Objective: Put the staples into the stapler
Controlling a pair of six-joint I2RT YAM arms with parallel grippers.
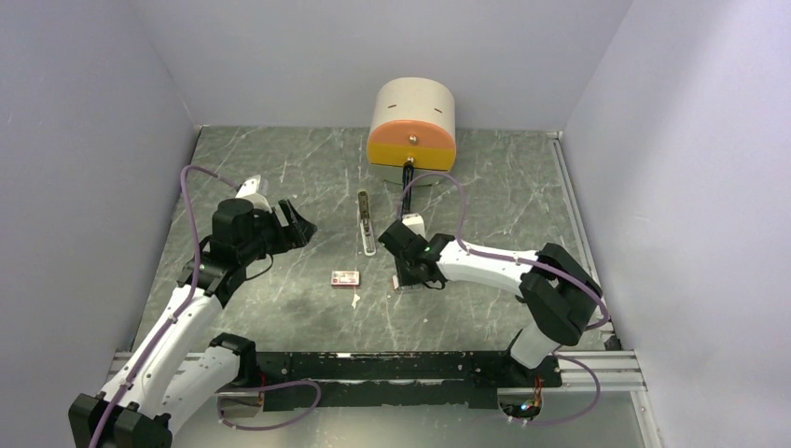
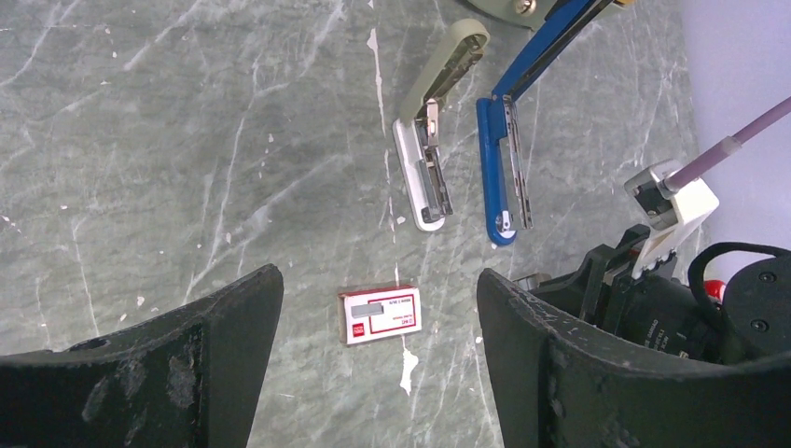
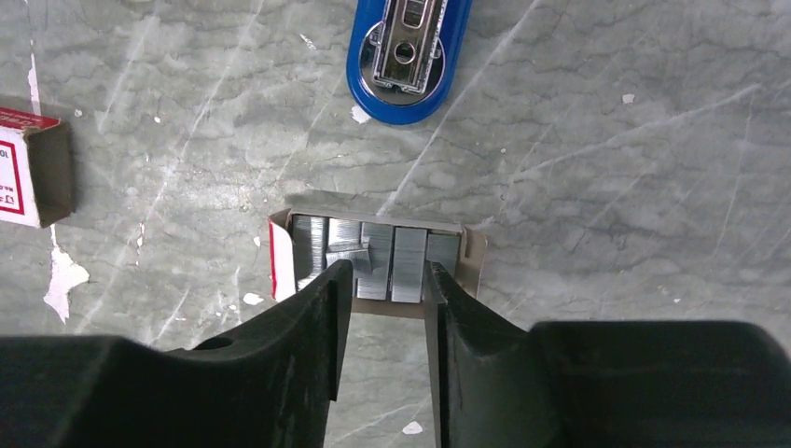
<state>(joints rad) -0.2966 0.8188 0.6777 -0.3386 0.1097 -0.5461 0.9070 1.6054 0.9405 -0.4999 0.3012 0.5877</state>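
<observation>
Grey marble table (image 1: 280, 308) bears two staplers lying open: the blue stapler (image 3: 408, 56) at top centre of the right wrist view, the white stapler (image 2: 424, 177) in the upper middle of the left wrist view. Smaller things are the box (image 2: 380, 315), lower centre there, and the tray (image 3: 474, 254) holding the staples (image 3: 408, 261), mid-frame in the right wrist view. Loading looks barely begun: no strip is lifted, and neither magazine seems filled. The right claw (image 3: 387, 273) is half spread and straddles the strips with its tips at them; whether it truly pinches I cannot tell. The left claw (image 2: 380, 280) gapes wide and empty off to the left of the box.
</observation>
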